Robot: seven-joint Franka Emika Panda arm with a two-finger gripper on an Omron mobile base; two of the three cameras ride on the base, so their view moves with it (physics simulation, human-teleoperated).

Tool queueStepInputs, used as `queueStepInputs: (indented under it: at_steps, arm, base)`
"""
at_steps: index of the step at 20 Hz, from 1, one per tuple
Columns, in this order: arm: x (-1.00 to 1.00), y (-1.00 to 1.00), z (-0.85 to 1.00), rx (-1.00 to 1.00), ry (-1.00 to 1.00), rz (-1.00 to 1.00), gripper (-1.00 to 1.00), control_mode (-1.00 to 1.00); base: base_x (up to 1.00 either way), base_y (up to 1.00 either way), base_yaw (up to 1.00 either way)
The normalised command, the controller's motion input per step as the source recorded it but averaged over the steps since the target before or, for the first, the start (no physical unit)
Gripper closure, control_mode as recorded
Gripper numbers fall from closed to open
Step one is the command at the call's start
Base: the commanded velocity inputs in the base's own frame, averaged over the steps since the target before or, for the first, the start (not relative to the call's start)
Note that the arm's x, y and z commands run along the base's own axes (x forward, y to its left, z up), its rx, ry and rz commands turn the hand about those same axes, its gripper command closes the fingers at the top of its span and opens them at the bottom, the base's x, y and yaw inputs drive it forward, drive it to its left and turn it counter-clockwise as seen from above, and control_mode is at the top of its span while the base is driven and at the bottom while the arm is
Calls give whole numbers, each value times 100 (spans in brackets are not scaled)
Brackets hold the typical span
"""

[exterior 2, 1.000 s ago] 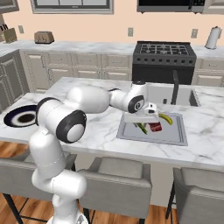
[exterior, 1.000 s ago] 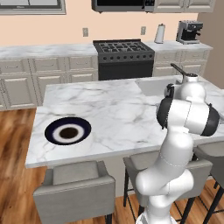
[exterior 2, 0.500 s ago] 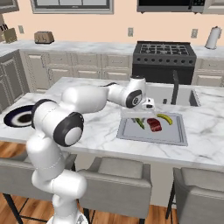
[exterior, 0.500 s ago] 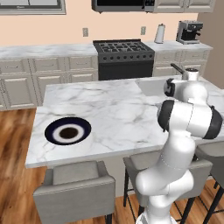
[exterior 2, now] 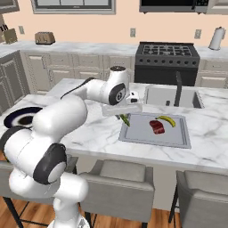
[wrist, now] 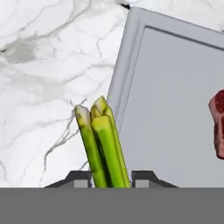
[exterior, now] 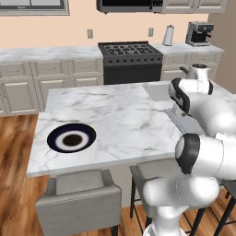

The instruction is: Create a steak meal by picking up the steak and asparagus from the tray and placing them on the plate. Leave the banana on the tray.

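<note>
Right base view: the white arm's two-finger gripper (exterior 2: 124, 116) hangs over the tray's left edge, closed on the thin green asparagus stalk (exterior 2: 125, 120), which is lifted clear of the surface. The flat light-grey rectangular tray (exterior 2: 147, 137) lies on the white marble island counter (exterior 2: 89, 129). On the tray, the small dark-red steak slab (exterior 2: 156, 126) rests near centre, with the curved yellow banana (exterior 2: 168, 120) just beside it at two o'clock. The round navy-rimmed plate (exterior 2: 17, 116) sits well apart, at the counter's far left end.

Hand view: the asparagus (wrist: 101, 144) rises between the two dark fingertips (wrist: 78, 178), its tips crossing the tray's raised rim (wrist: 124, 78); the steak's edge (wrist: 217, 122) shows at three o'clock.

Left base view: the plate (exterior: 71, 138), with white inner ring and brown centre, lies at the island's front left, and a corner of the tray (exterior: 189, 124) is visible behind the arm.
</note>
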Motion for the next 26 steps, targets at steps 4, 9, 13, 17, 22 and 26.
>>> queueStepInputs:
  at_steps: [4,9,13,17,22,26]
  arm:
    - [-64,100,36,0,0,9,100,-100]
    - [-44,100,45,0,0,7,100,-100]
    - [-21,100,49,0,0,9,100,-100]
    - [-13,100,22,0,1,11,100,-100]
    - [-3,100,0,0,2,15,100,-100]
    - [0,100,0,-1,4,15,100,-100]
  base:
    - [0,0,0]
    - [0,0,0]
    - [0,0,0]
    - [0,0,0]
    - [0,0,0]
    - [0,0,0]
